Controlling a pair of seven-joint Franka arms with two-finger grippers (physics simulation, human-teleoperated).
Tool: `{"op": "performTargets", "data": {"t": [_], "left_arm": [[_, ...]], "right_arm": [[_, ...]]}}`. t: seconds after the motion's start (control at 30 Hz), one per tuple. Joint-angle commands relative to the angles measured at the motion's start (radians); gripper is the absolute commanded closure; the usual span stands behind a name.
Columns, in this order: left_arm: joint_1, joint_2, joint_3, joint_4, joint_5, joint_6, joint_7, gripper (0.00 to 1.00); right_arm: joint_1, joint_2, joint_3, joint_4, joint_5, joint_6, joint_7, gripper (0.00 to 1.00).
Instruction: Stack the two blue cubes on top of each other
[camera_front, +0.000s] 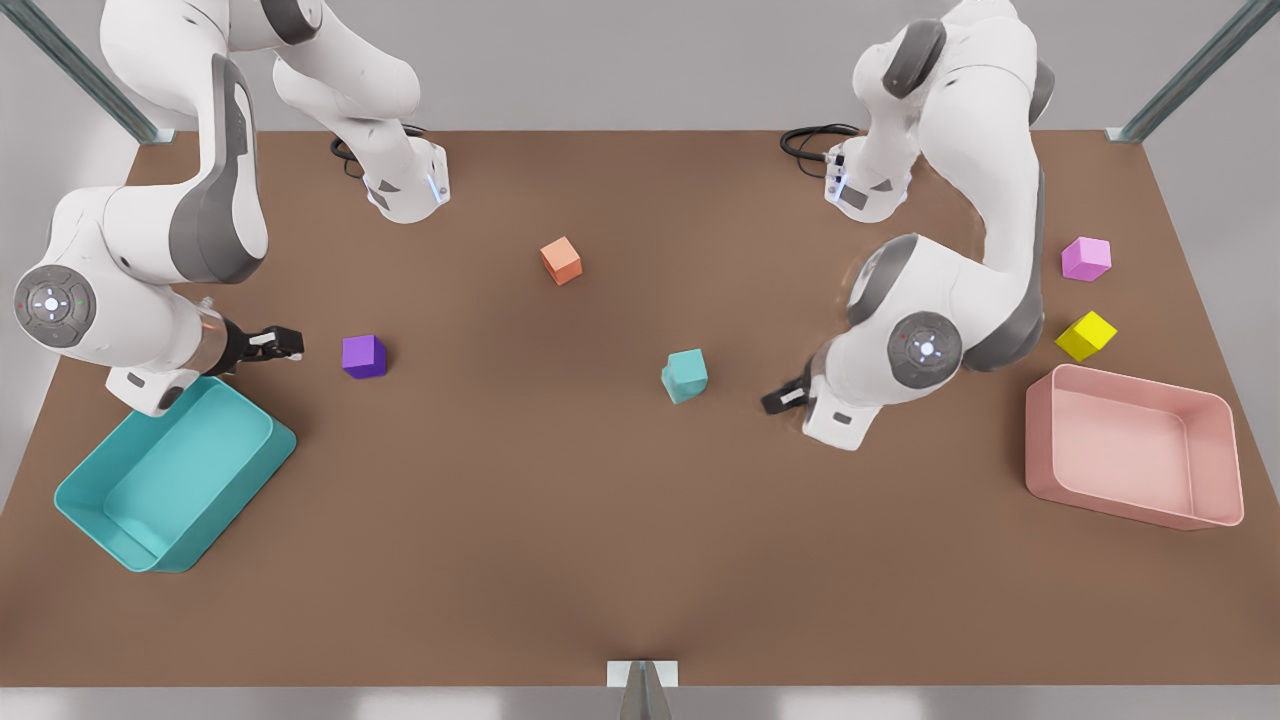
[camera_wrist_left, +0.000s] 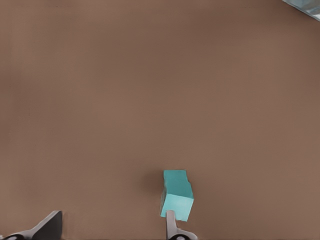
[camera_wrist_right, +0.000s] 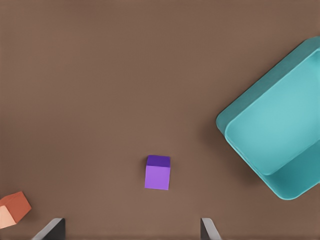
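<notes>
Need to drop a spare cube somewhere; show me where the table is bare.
Most open: the table between the teal bin and pink bin, nearer the camera than the stacked blue cubes. Crowded: around the yellow cube and pink cube.

A broad brown tabletop (camera_front: 560, 520) with a plain matte surface spans nearly the whole front view. Behind its far edge rises a flat, pale grey wall (camera_front: 620, 60). Two slanted metal struts (camera_front: 80, 70) run down to the tabletop's far corners, one at the front view's left and one at its right (camera_front: 1185, 75). A small metal bracket (camera_front: 642, 676) sits at the middle of the near edge. The light is soft and even, casting only faint shadows.
</notes>
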Motion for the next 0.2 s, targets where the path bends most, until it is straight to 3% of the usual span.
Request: {"op": "performTargets", "data": {"t": [0.0, 0.03, 0.07, 0.17], "left_arm": [[0.135, -0.044, -0.005, 0.034, 0.185, -0.307, 0.715, 0.0], [0.198, -0.3, 0.0, -0.366, 0.173, 0.081, 0.786, 0.0], [0.193, -0.377, 0.005, -0.456, 0.161, 0.09, 0.786, 0.0], [0.195, -0.369, 0.005, -0.376, 0.141, -0.064, 0.789, 0.0]], "right_arm": [[0.0, -0.001, 0.001, 0.0, 0.001, -0.001, -0.009, 0.0], [0.0, -0.001, 0.001, 0.0, 0.001, -0.001, -0.009, 0.0], [0.0, -0.001, -0.001, 0.0, 0.001, -0.001, -0.009, 0.0], [0.0, -0.001, -0.001, 0.0, 0.001, -0.001, -0.009, 0.0]]}}
